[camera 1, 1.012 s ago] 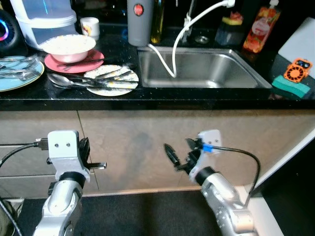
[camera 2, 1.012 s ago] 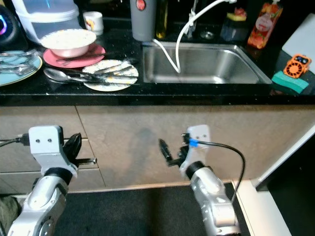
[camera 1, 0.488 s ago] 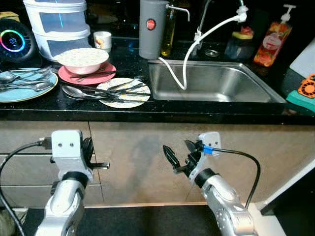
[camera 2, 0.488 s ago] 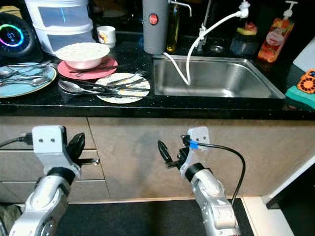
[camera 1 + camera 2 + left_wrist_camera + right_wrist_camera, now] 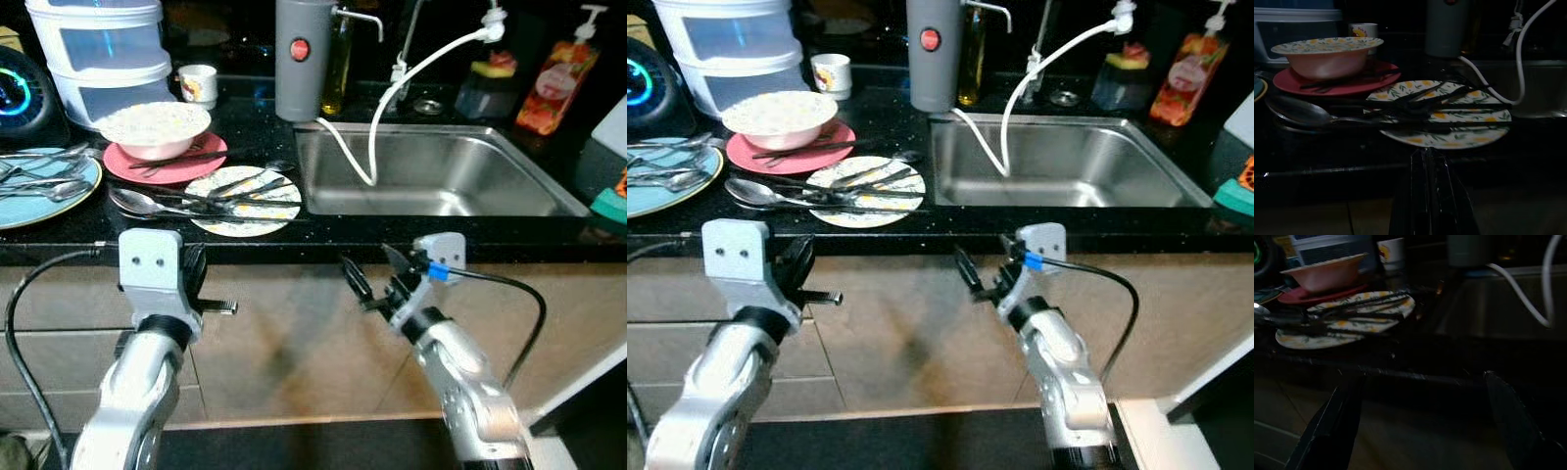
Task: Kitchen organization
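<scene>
Facing the black counter (image 5: pixel 323 227), both arms hang below its edge. Left gripper (image 5: pixel 194 284) clenched on nothing; right gripper (image 5: pixel 377 279) spread wide. Floral plate (image 5: pixel 245 193) carrying cutlery sits beside the sink (image 5: pixel 441 176).

Black speckled stone counter (image 5: pixel 294 227): polished, glossy.
Rectangular steel sink (image 5: pixel 431 176): brushed metal, soft sheen.
Long silver spoon (image 5: pixel 147 203): shiny metal.
Round floral-patterned plate (image 5: pixel 245 201): glazed, smooth.
Beige cabinet fronts (image 5: pixel 294 333): matt, flat.
Clear stacked plastic tubs (image 5: pixel 103 49): translucent, glossy.
White flexible hose (image 5: pixel 392 108): smooth plastic.
</scene>
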Controlling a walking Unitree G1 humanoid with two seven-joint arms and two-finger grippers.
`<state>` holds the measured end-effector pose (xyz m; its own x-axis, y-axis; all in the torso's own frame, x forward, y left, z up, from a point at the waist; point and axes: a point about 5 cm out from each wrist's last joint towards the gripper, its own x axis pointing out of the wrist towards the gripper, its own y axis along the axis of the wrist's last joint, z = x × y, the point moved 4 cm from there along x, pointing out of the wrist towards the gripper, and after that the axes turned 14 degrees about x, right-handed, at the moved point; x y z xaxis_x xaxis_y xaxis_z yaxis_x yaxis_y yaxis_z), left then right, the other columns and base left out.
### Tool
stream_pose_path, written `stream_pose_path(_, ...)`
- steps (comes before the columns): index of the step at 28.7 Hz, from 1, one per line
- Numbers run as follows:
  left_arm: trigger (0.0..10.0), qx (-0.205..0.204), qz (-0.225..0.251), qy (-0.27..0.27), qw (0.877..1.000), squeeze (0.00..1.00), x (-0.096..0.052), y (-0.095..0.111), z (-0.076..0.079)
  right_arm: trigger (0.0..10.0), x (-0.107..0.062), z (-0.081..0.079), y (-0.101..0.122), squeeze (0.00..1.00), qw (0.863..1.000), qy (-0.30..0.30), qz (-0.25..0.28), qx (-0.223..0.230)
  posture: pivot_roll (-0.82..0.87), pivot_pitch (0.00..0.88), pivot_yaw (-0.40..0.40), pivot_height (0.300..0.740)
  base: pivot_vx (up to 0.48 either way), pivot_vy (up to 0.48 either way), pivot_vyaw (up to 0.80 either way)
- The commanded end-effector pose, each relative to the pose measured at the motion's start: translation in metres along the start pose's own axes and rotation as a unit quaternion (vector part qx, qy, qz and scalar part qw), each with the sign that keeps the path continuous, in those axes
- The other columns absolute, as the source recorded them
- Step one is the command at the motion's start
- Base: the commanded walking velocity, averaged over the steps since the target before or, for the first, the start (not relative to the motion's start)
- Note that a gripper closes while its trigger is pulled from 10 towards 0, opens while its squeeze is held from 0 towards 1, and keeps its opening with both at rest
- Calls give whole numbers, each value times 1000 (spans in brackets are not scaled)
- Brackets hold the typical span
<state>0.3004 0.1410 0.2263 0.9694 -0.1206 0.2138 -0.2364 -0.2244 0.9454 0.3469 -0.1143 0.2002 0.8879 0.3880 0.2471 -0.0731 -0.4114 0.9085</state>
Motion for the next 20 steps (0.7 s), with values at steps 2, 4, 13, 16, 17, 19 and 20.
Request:
stream_pose_path(2,10000,1,-4,-12,1000,0,-1,1,6,10000,1,2,10,0,1000,-1,10,-5,-28,120,-27,740,283,0,0)
stream_pose_path(4,10000,-4,-4,-12,1000,0,-1,2,7,10000,4,0,18,0,1000,4,17,-10,-29,121,-28,740,281,0,0)
stream_pose_path(13,10000,-10,27,-22,999,0,2,23,10,10000,8,4,31,0,999,2,32,-15,-27,121,-34,740,122,0,0)
stream_pose_path(16,10000,-8,24,-29,999,0,3,25,12,10000,8,5,31,0,999,1,31,-15,-27,123,-35,740,0,0,0)
stream_pose_path(17,10000,-11,17,-34,999,0,3,23,14,10000,9,5,31,0,999,1,31,-15,-27,123,-35,740,0,0,0)
stream_pose_path(19,10000,-4,-4,-41,999,0,3,19,16,10000,9,6,31,0,999,2,29,-15,-28,124,-37,740,0,0,0)
stream_pose_path(20,10000,2,-14,-42,999,0,3,17,17,10000,9,6,31,0,999,2,28,-16,-28,124,-37,740,0,0,0)
